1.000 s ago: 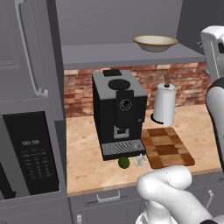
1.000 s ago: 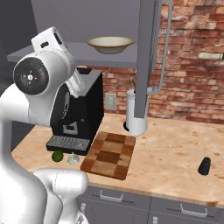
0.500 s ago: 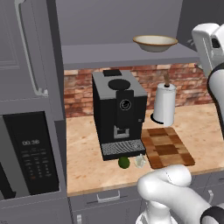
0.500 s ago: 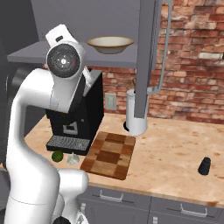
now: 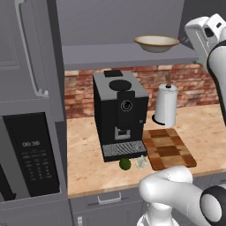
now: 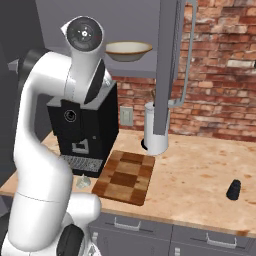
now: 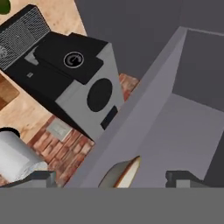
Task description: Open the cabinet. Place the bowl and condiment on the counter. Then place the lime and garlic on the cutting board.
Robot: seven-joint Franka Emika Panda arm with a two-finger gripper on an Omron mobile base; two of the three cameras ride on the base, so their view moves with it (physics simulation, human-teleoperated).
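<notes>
Brick-backed kitchen with an open cabinet (image 5: 123, 53). Bowl (image 5: 156, 43) on its shelf looks rigid, breakable; best pinched at the rim. Gripper (image 7: 109, 177) jaws spread apart, empty.

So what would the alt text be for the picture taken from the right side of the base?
A white robot arm rises in front of an open grey wall cabinet whose shelf holds a cream bowl. Below, a beige counter against a brick wall carries a black coffee machine, a checkered cutting board, a paper-towel roll and a small black bottle.
</notes>
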